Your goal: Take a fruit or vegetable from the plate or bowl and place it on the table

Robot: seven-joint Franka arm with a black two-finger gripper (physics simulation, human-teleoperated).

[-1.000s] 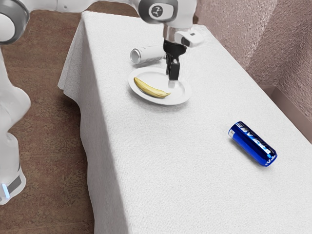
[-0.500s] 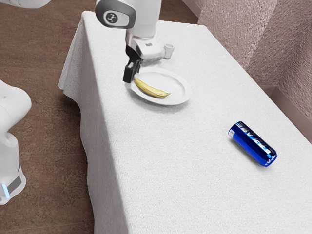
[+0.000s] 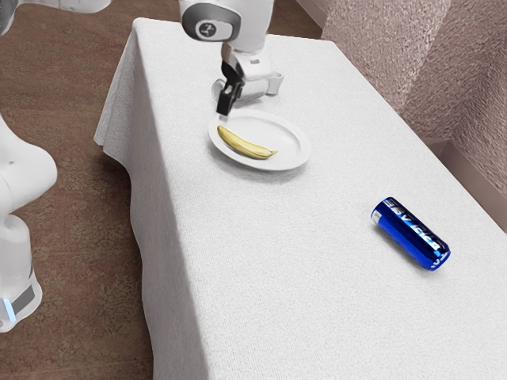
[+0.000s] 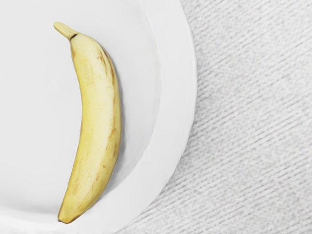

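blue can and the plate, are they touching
Apart. The exterior view shows it plainly: a wide stretch of bare white tablecloth lies between the plate and the blue can.

In the exterior view, note that the frame edges crop the arm [image 3: 238, 24] and the table [image 3: 277, 317]. The gripper [image 3: 226, 109] and its mount hide part of the pale cylinder [image 3: 252, 93] beyond the plate [image 3: 291, 164]. You cannot read all lettering on the blue can [image 3: 410, 234]. In the wrist view, the frame crops the plate.
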